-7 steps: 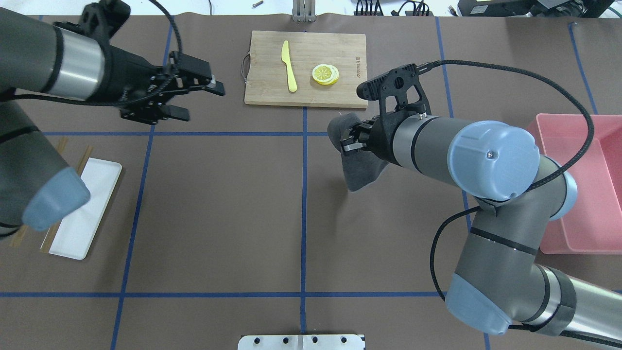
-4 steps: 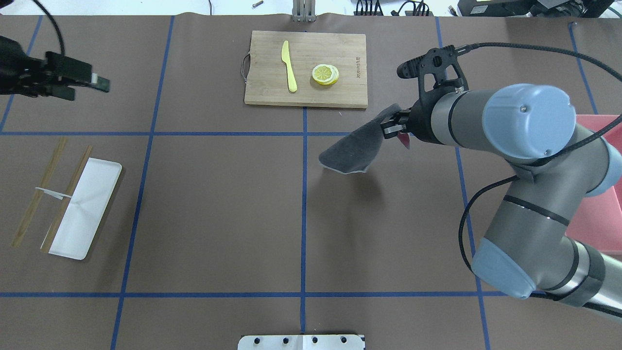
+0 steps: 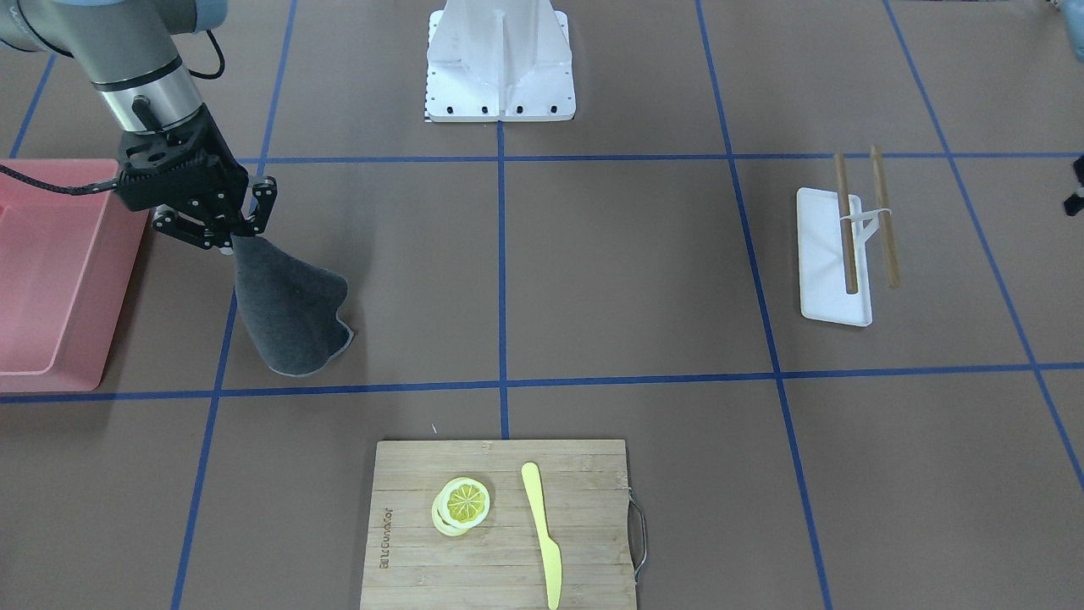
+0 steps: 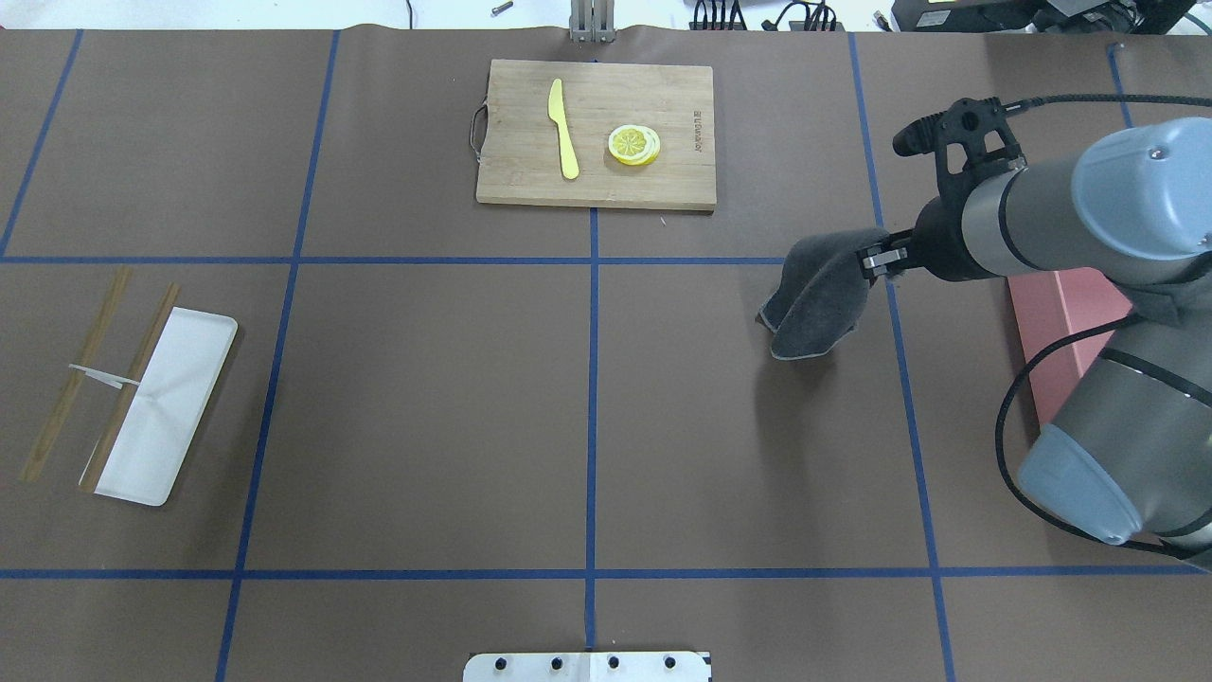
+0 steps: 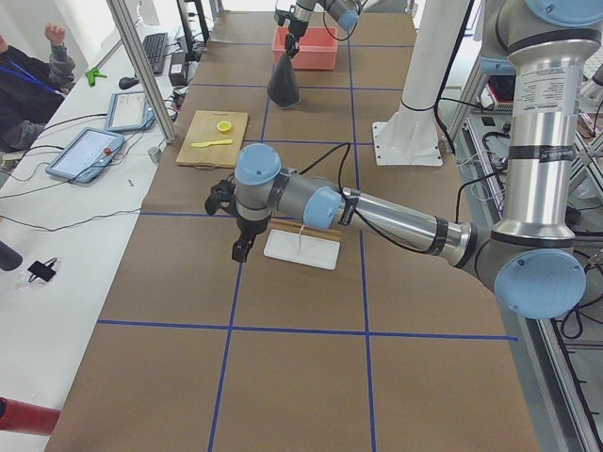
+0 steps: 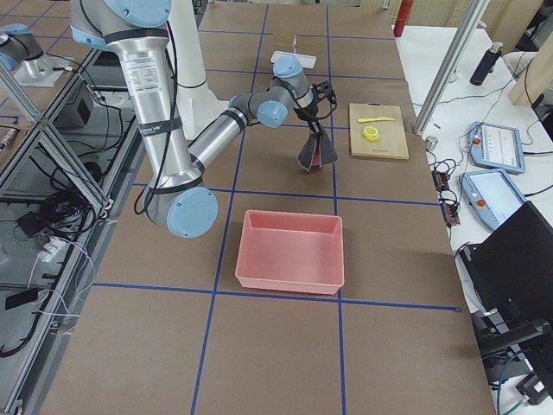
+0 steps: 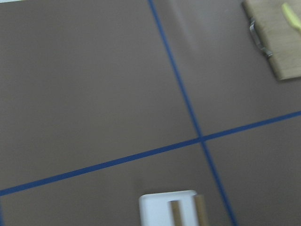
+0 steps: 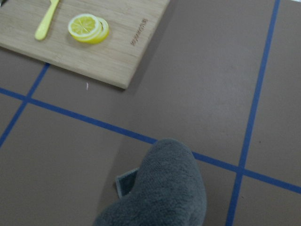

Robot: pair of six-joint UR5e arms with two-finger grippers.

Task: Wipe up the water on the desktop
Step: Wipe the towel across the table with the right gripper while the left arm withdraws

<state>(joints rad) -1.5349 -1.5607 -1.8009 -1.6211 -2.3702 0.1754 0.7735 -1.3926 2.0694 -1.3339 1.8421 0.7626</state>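
Observation:
The desktop [image 4: 426, 407] is a matte brown surface with blue tape lines; I see no water on it. My right gripper [image 4: 876, 260] is shut on a dark grey cloth [image 4: 819, 298], which hangs from it over the right half of the desktop. The cloth also shows in the front-facing view [image 3: 288, 313], below the gripper [image 3: 229, 237], and in the right wrist view [image 8: 160, 193]. I cannot tell whether its lower edge touches the surface. My left gripper [image 5: 241, 250] shows clearly only in the exterior left view, above the desktop beside the white tray; it is open.
A bamboo cutting board [image 4: 682, 180] with a yellow knife [image 4: 563, 128] and lemon slices [image 4: 634, 145] lies at the far middle. A pink bin [image 3: 51, 271] stands at the right side. A white tray [image 4: 161, 417] with chopsticks [image 4: 76, 374] lies at the left.
My right gripper has carried the cloth to the right, toward the pink bin. My left arm has drawn back leftward, out of the overhead view.

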